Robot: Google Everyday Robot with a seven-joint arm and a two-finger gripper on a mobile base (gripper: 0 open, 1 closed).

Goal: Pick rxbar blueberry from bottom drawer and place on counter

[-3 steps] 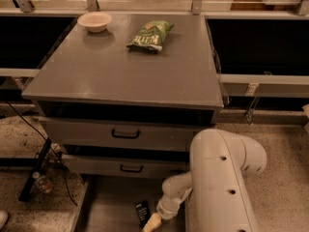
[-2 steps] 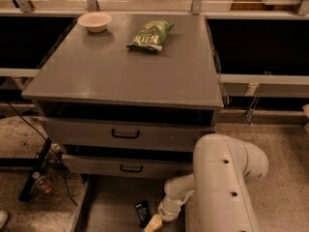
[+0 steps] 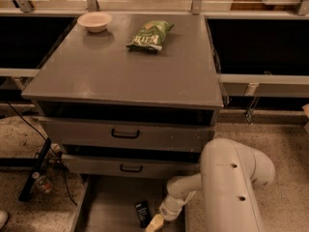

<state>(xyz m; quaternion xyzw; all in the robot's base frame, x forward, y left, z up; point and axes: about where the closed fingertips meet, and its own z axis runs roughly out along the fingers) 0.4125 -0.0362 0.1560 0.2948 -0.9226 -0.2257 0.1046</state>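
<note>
The gripper (image 3: 154, 224) is hanging low in the bottom drawer (image 3: 108, 208), cut by the frame edge, so its spread cannot be told. The rxbar blueberry (image 3: 142, 212) is lying flat just left of it. Far beyond, the counter (image 3: 130, 74) is carrying 1 chip bag (image 3: 150, 35) and 1 bowl (image 3: 94, 21)

Matt grey counter (image 3: 125, 71), glossy chip bag (image 3: 150, 34), smooth plastic hand (image 3: 154, 224) in btm drawer (image 3: 111, 207).

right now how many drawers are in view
3: top drawer under the counter, middle drawer below it, bottom drawer pulled open lowest, with the gripper over it beside the rxbar blueberry.
</note>
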